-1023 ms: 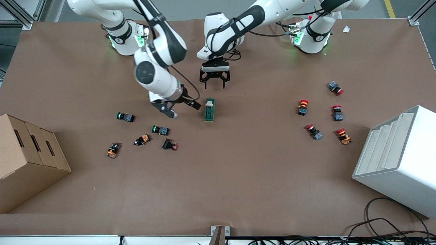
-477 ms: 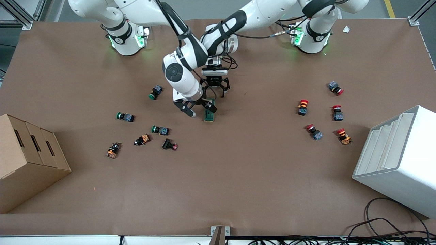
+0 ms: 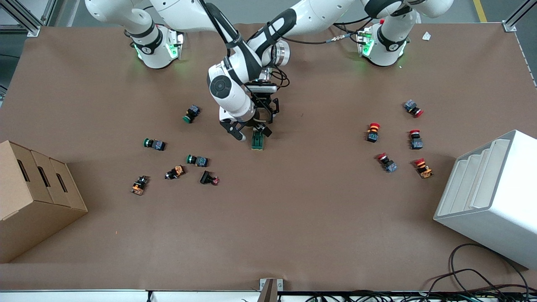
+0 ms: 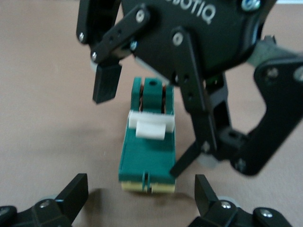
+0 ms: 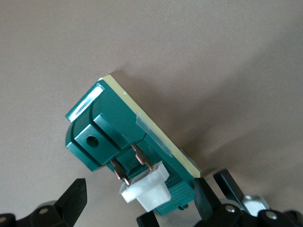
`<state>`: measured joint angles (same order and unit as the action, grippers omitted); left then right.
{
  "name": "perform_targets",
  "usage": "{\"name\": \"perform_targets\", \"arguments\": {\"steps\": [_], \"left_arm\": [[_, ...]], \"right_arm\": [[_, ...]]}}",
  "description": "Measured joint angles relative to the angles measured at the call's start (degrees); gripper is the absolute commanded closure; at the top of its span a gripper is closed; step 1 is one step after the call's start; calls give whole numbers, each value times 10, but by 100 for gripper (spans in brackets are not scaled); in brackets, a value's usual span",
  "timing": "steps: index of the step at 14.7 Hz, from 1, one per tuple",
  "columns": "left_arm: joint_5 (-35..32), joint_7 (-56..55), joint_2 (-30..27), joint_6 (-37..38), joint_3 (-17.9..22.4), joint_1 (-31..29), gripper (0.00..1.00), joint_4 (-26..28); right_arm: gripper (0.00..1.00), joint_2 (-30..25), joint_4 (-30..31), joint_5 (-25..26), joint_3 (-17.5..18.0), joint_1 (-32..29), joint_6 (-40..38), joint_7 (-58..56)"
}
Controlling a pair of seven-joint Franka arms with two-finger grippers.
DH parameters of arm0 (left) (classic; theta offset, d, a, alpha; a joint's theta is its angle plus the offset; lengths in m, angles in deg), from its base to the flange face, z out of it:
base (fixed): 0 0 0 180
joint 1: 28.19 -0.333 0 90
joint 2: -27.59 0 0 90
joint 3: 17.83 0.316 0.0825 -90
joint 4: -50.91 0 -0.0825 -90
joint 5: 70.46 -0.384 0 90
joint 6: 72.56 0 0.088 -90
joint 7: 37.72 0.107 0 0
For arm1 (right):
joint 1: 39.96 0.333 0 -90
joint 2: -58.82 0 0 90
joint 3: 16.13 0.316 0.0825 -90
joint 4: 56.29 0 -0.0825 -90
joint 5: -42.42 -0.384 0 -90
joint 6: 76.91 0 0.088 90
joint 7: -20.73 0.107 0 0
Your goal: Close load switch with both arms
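The load switch (image 3: 257, 141) lies on the brown table near the middle, a dark-green block with a white lever (image 4: 150, 126) across its top. My right gripper (image 3: 253, 133) is low over it, open, one finger on each side of the lever end (image 5: 147, 189). In the left wrist view its fingers (image 4: 106, 87) straddle the switch (image 4: 147, 156). My left gripper (image 3: 265, 114) is open just above the table at the switch's end nearer the robot bases. Its fingertips (image 4: 75, 194) are wide apart and touch nothing.
Several green and orange push-buttons (image 3: 197, 160) lie toward the right arm's end, one (image 3: 191, 113) close to the right arm. Several red push-buttons (image 3: 372, 132) lie toward the left arm's end. A cardboard box (image 3: 33, 197) and a white bin (image 3: 491, 197) stand at the table's two ends.
My right gripper has swung from beside the switch to over it, fingers now straddling it. My left gripper has come down toward the switch's end. The switch has not moved.
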<state>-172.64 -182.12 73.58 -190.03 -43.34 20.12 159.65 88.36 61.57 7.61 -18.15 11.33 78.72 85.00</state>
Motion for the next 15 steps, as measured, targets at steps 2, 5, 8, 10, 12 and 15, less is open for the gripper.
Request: {"name": "perform_targets", "arguments": {"steps": [2, 5, 8, 10, 12, 15], "left_arm": [[-15, 0, 15, 13, 2, 0, 1, -10], [-16, 0, 21, 22, 2, 3, 1, -19], [-16, 0, 22, 23, 2, 3, 1, -21], [-16, 0, 23, 23, 3, 4, 1, -21], [-16, 0, 23, 24, 3, 4, 1, -21], [-17, 0, 23, 24, 3, 5, 1, -22]], "right_arm": [[0, 3, -10, -3, 0, 4, 0, 11], [0, 15, -35, -10, 0, 7, 0, 18], [0, 18, -43, -13, -2, 5, -12, 23], [0, 19, -55, -13, -5, 0, -40, 25], [0, 18, -75, -13, -7, -12, -80, 26], [0, 14, -93, -13, -7, -27, -108, 26]]}}
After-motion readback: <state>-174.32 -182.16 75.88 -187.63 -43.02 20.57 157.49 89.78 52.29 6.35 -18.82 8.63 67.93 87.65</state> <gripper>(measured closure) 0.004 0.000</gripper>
